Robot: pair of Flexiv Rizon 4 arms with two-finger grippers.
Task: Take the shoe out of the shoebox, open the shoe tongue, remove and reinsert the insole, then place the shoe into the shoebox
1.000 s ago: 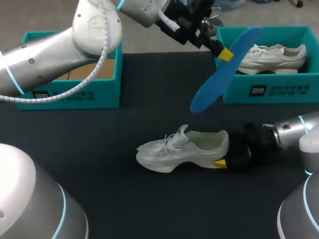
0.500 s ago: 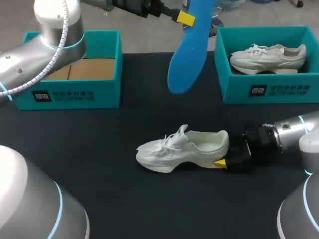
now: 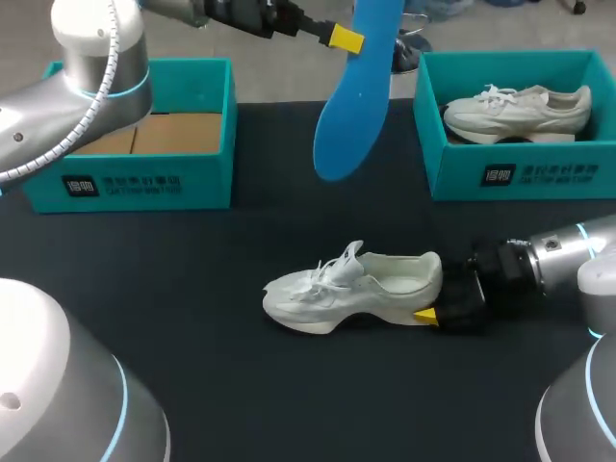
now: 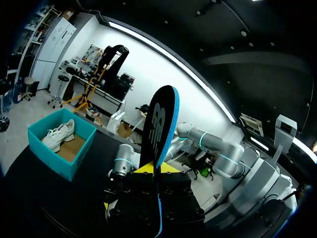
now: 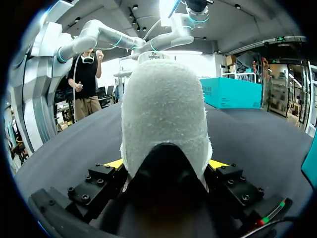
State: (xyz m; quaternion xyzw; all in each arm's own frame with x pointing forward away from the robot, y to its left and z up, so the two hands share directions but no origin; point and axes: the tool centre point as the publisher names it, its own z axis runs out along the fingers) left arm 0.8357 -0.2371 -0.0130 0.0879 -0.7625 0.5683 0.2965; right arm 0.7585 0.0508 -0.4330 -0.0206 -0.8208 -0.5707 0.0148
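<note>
Left fingers [image 3: 344, 38] pinch the light, bendy-looking blue foam insole [image 3: 351, 101], seemingly near its heel; right fingers [image 3: 424, 315] clamp the soft white mesh sneaker [image 3: 351, 287] at its heel.

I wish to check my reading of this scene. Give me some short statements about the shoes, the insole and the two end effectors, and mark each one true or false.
1. The blue insole sits inside the shoe on the table. False: the left end effector holds it up in the air, above the table.
2. The right end effector is shut on the heel of the white shoe. True.
3. The right shoebox contains a second shoe. True.
4. The left shoebox also contains a shoe. False: only its brown cardboard floor shows.
5. The white shoe lies upside down. False: it stands on its sole.
</note>
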